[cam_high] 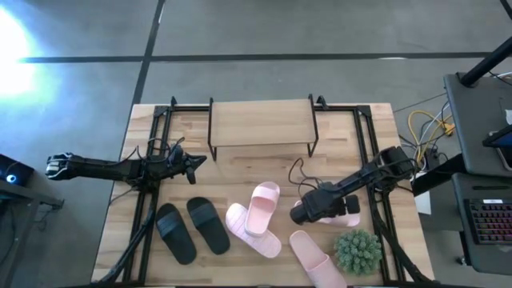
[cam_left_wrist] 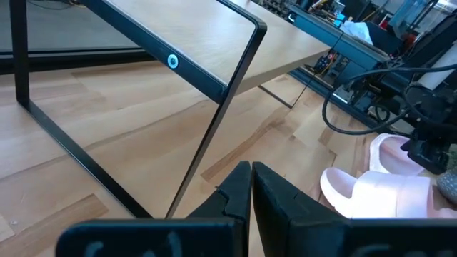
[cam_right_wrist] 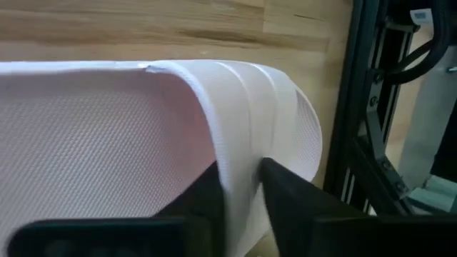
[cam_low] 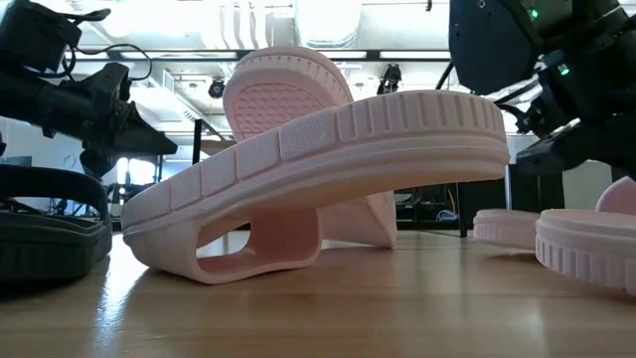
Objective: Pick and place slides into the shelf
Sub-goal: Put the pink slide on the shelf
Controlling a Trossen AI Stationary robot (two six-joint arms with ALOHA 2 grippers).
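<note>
The shelf (cam_high: 260,124), a light wood board on thin black legs, stands at the table's far middle. Two black slides (cam_high: 192,230) lie side by side at the near left. One pink slide (cam_high: 264,206) leans footbed-up on another pink slide (cam_high: 254,236) lying sole-up, and both fill the low view (cam_low: 328,169). A third pink slide (cam_high: 316,256) lies near the front edge. My right gripper (cam_high: 330,212) is shut on the fourth pink slide (cam_high: 350,212) at the right. My left gripper (cam_high: 196,160) hovers shut left of the shelf, its fingers together in the left wrist view (cam_left_wrist: 251,185). My right gripper (cam_right_wrist: 239,193) pinches the pink slide's wide strap (cam_right_wrist: 246,135) at its edge between the two fingers, one finger (cam_right_wrist: 203,196) on the footbed side and the other (cam_right_wrist: 289,196) on the strap's outer face. It comes slanting down from above. Whether the slide is off the table does not show.
A green plant ball (cam_high: 357,250) sits just in front of the held slide. Black frame rails (cam_high: 374,184) run along both table sides. Bare wood lies between the shelf and the slides (cam_high: 240,172). Cables and equipment crowd the right beyond the table.
</note>
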